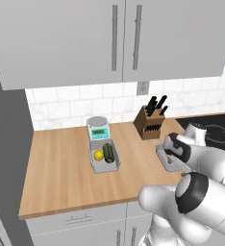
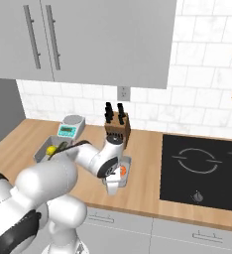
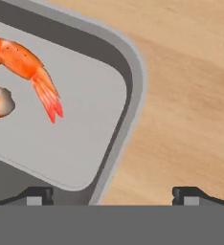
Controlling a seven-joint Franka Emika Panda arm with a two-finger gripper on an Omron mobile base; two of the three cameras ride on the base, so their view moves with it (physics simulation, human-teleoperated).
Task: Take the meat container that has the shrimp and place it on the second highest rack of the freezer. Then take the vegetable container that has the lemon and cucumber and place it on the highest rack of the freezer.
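The grey meat container (image 3: pixel 131 76) sits on the wooden counter with the orange-pink shrimp (image 3: pixel 19 64) inside it. My gripper (image 3: pixel 114 196) is open and low over the container's edge. One fingertip (image 3: pixel 37 195) is inside the rim, the other is outside above the wood. From the right base view, my hand covers part of this container (image 2: pixel 125 166) and the shrimp (image 2: pixel 123 171). The vegetable container (image 1: pixel 105 163), holding the yellow lemon (image 1: pixel 98 155) and the dark green cucumber (image 1: pixel 108 152), rests further left on the counter. The freezer and its racks are out of view.
A kitchen scale (image 1: pixel 97 128) stands just behind the vegetable container. A knife block (image 1: pixel 150 122) sits by the tiled wall behind the meat container. A black cooktop (image 2: pixel 202 168) lies to the right. Wall cabinets (image 1: pixel 119 38) hang overhead. A tall grey panel (image 1: pixel 4 144) borders the counter's left end.
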